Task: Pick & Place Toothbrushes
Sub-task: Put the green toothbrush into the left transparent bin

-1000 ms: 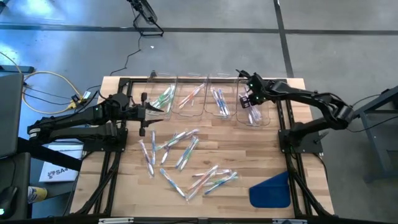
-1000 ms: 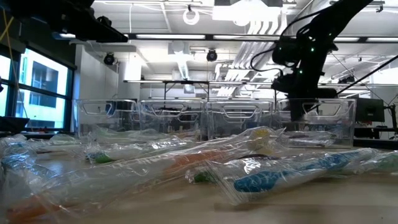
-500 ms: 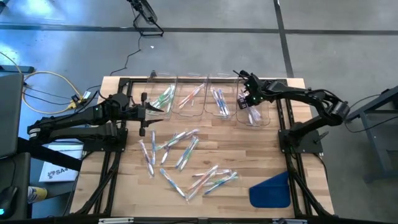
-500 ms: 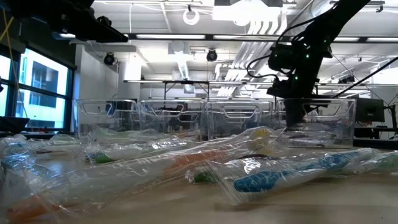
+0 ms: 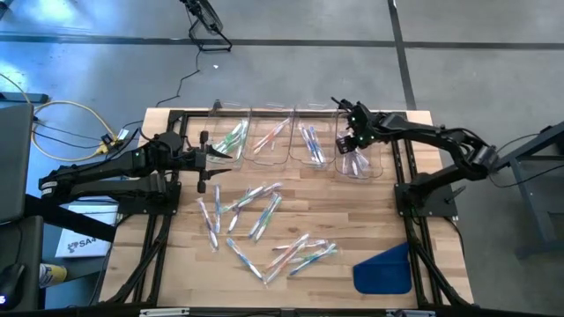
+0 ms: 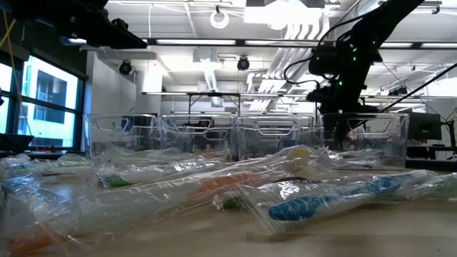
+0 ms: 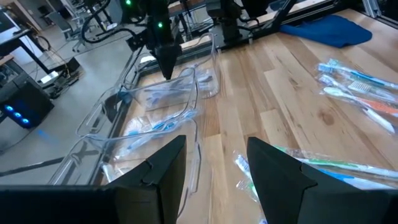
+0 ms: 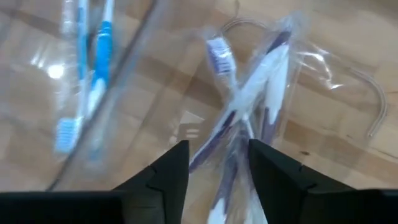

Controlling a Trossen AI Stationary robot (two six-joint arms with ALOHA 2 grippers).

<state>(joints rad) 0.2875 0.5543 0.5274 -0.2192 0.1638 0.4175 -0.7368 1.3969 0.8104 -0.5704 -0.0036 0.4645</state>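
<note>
Several wrapped toothbrushes (image 5: 264,216) lie loose on the middle of the wooden table. Four clear bins stand in a row along the far side, holding green (image 5: 231,141), pink-orange (image 5: 271,136), blue (image 5: 310,145) and purple (image 5: 355,165) toothbrushes. My right gripper (image 5: 351,145) hangs over the rightmost bin, pointing steeply down, open (image 8: 217,168). Below its fingers lie wrapped purple toothbrushes (image 8: 249,93) on the bin floor. My left gripper (image 5: 211,160) waits open (image 7: 214,168) by the leftmost bin, above the table.
A blue flat cloth-like piece (image 5: 383,269) lies at the table's near right corner. The bins' thin clear walls (image 6: 364,132) stand up around my right gripper. Black frame rails (image 5: 405,176) run along the table's left and right sides.
My right gripper has shifted a little toward the table's left above the rightmost bin and tipped slightly. My left arm has kept still.
</note>
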